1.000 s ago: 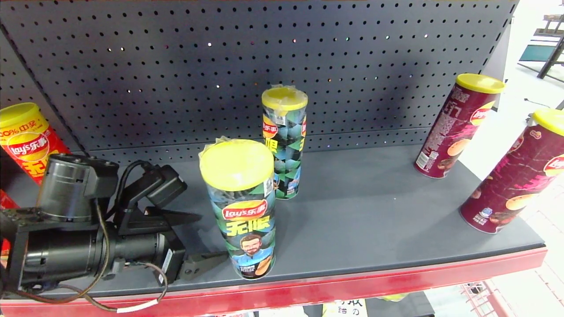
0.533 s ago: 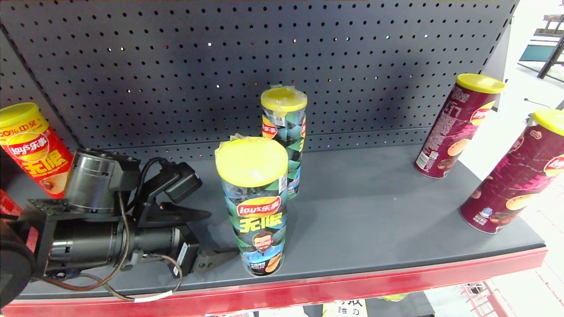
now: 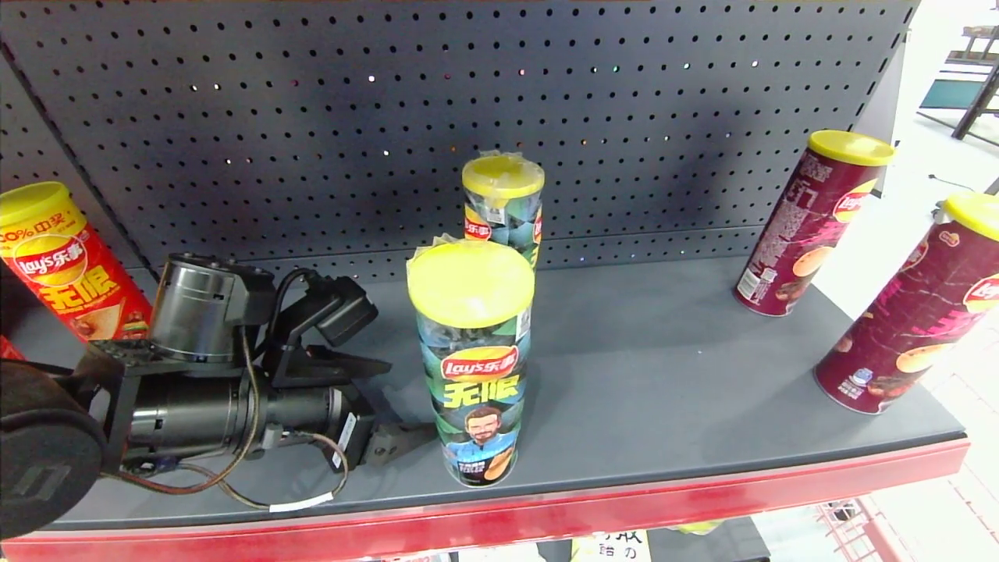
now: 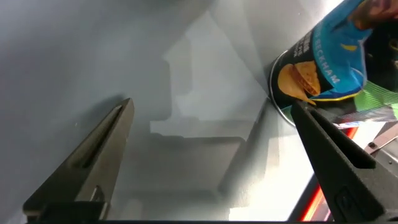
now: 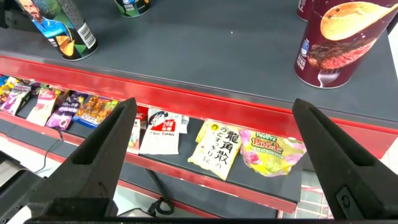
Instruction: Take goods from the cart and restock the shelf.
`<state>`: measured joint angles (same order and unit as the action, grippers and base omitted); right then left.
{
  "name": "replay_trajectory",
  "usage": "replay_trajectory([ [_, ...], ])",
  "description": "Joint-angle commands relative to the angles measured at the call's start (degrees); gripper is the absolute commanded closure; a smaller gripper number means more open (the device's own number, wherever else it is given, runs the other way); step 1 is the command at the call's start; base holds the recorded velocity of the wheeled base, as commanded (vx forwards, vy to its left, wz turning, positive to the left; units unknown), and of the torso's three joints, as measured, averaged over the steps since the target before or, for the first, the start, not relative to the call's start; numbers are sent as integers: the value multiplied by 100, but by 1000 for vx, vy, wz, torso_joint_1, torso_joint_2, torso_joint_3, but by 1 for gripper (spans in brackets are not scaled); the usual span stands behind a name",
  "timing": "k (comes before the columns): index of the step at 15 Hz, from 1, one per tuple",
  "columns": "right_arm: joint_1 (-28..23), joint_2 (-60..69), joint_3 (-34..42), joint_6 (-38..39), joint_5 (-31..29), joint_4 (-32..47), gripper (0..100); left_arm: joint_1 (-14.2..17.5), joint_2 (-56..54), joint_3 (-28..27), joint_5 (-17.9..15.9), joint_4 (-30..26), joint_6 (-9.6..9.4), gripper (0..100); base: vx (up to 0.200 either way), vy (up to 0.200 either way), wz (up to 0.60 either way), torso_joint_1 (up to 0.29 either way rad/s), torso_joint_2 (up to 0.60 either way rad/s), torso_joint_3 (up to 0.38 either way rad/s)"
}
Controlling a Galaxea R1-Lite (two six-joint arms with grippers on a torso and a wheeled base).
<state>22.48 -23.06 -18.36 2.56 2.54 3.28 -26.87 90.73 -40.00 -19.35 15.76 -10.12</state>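
A green chip can (image 3: 476, 375) with a yellow lid stands upright near the front edge of the grey shelf (image 3: 663, 375). A second green can (image 3: 503, 203) stands behind it by the pegboard. My left gripper (image 3: 410, 398) lies low on the shelf just left of the front can, open, its near finger touching the can's base. In the left wrist view the left gripper (image 4: 211, 104) has bare shelf between its fingers, and the can's base (image 4: 317, 68) sits by one fingertip. My right gripper (image 5: 211, 109) hangs open and holds nothing in front of the shelf's red edge (image 5: 186, 87).
Two maroon cans (image 3: 812, 226) (image 3: 913, 320) stand at the shelf's right end, one close to the corner. A yellow-red can (image 3: 66, 261) stands at the far left. Snack packets (image 5: 224, 146) lie on the lower shelf. Open shelf lies between the green and maroon cans.
My left gripper has slid right along the shelf, and the front green can has moved right with it, staying upright. The other cans have not moved.
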Motion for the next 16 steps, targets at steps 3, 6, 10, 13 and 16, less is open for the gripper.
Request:
replay_trajectory([
  [3,2,-31,-10,-1,1,6,0,-11,137,-78,1,-3,1,0,0,0,0,0,0,0],
  [6,2,-58,-1,-1,1,6,0,-3,137,-78,1,-3,1,0,0,0,0,0,0,0],
  [10,2,-58,-10,-1,1,6,0,-73,129,-43,-8,-3,1,0,0,0,0,0,0,0],
  [13,2,-58,-10,-1,1,6,0,-55,94,36,1,-3,1,0,0,0,0,0,0,0],
  [16,2,-58,-1,-1,1,6,0,-82,129,18,-17,-3,1,0,0,0,0,0,0,0],
])
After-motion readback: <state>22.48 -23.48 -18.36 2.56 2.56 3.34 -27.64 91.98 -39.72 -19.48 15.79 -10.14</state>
